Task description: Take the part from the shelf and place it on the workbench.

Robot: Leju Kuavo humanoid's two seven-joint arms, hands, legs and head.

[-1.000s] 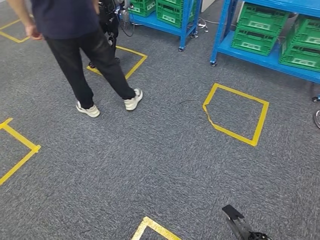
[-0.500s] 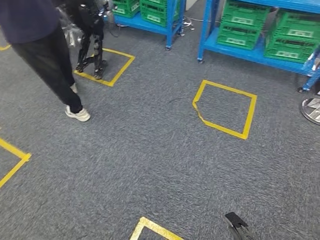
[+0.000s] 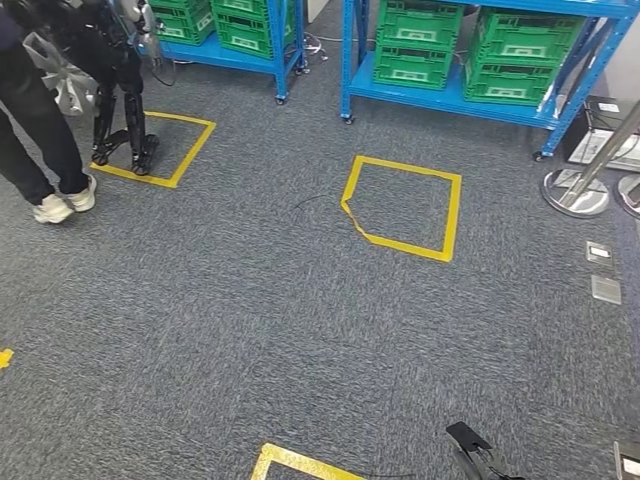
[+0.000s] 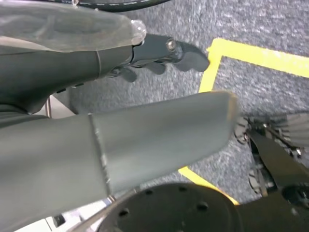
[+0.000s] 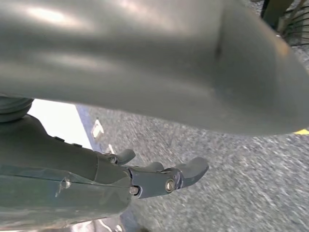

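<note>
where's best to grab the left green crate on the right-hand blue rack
Likely the green crate by its top rim, one hand at each end, coming from the aisle side. Its long front faces out, a second crate sits close beside it, and a post of the blue rack flanks the other end. Rim detail is too small to confirm.

Person's legs (image 3: 34, 140) beside another robot (image 3: 113, 75); chrome stand bases (image 3: 577, 192), probably.

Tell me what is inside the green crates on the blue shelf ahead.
The green crates sit side by side on the low deck of the blue shelf. Their slotted walls face the camera and the upper shelf covers their tops, so their contents cannot be seen.
</note>
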